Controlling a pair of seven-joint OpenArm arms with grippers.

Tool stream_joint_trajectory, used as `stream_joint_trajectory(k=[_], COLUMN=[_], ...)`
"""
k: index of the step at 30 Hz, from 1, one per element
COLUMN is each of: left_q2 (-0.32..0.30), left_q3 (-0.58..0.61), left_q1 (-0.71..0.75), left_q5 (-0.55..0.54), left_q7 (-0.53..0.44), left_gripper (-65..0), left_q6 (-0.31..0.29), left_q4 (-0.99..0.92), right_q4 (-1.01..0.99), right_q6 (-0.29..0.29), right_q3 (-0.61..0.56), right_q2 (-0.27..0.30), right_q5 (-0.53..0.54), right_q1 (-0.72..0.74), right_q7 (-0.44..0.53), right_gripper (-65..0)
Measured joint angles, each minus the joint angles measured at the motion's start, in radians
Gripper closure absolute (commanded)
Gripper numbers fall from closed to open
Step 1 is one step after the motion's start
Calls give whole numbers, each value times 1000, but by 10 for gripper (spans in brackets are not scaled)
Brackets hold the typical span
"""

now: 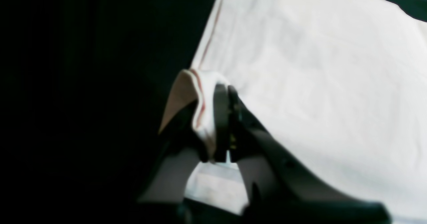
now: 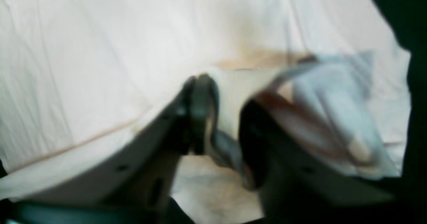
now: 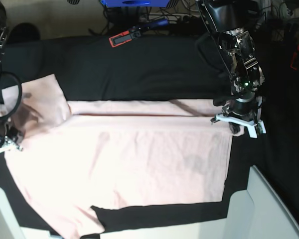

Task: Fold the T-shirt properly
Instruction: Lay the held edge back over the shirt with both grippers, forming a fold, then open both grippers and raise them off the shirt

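The pale pink T-shirt (image 3: 139, 159) lies spread on the black table cloth (image 3: 139, 69), its far long edge folded over in a band. My left gripper (image 1: 228, 90) is at the shirt's right end (image 3: 239, 124). Its jaws stand almost together with only a thin slit, and a raised hem corner (image 1: 196, 97) is pinched between the two fingers. My right gripper (image 2: 227, 94) is at the shirt's left end by the sleeve (image 3: 7, 142). Its jaws stand apart, and a blurred flap of cloth (image 2: 333, 107) hangs over one finger.
A red and black tool (image 3: 125, 37) lies at the back of the cloth, with a blue box (image 3: 134, 2) behind it. White panels stand at the front right (image 3: 269, 209) and the front left corner (image 3: 0, 214).
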Motion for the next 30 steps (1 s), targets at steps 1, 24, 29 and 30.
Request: stream_joint_trajectory(k=[1, 24, 29, 30], left_q2=[-6, -56, -98, -98], left_q3=[1, 2, 2, 1], left_q1=[-1, 253, 320, 331], left_q5=[1, 5, 2, 2], left_q7=[0, 4, -7, -7], left_gripper=[-190, -116, 0, 0], left_q6=[-1, -4, -5, -4], left_q4=[2, 263, 274, 274], right_q4=[0, 467, 425, 386], right_q6=[0, 8, 64, 70], right_q3=[12, 549, 560, 560], right_q2=[-1, -168, -159, -154], right_q5=[0, -5, -2, -7], right_q1=[1, -379, -392, -389], right_q7=[-3, -181, -142, -133], right_gripper=[-309, -422, -422, -422])
